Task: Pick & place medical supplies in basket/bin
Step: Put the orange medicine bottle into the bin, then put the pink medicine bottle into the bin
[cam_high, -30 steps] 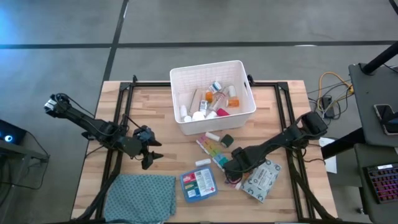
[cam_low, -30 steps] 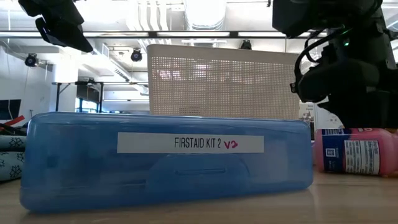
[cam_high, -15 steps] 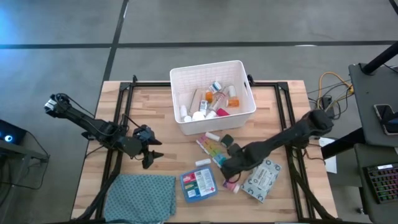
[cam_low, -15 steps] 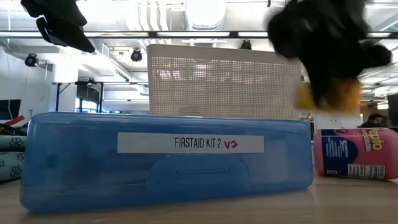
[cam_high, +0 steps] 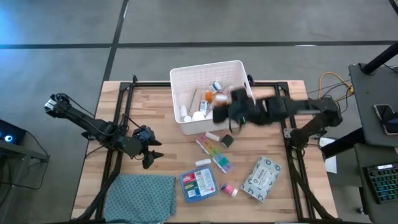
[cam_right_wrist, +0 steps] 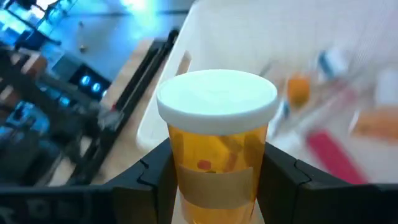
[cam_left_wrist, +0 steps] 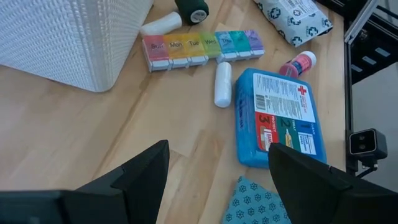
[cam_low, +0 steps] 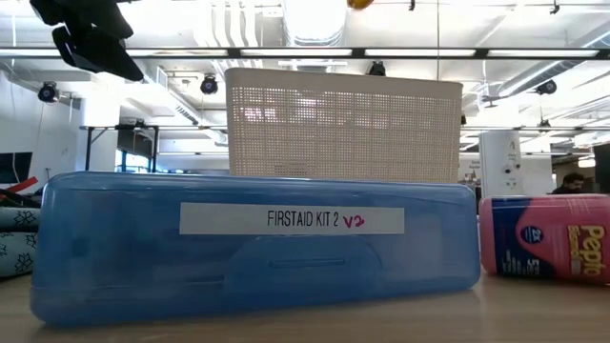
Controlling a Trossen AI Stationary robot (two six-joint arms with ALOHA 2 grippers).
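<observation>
Wooden tabletop lies below as my right claw (cam_right_wrist: 217, 186), over the white bin (cam_high: 186, 127), pinches an orange pill bottle (cam_right_wrist: 216, 149); letting go off-centre could bounce it off the rim.

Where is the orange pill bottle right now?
The orange pill bottle sits gripped in the right gripper, over the white bin near its front right rim, in the high view.

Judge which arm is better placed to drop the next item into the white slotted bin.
Right. Its pincer grips an amber pill bottle with a white cap over the white slotted plastic bin. The left pincer hangs empty and open, off to the bin's side.
</observation>
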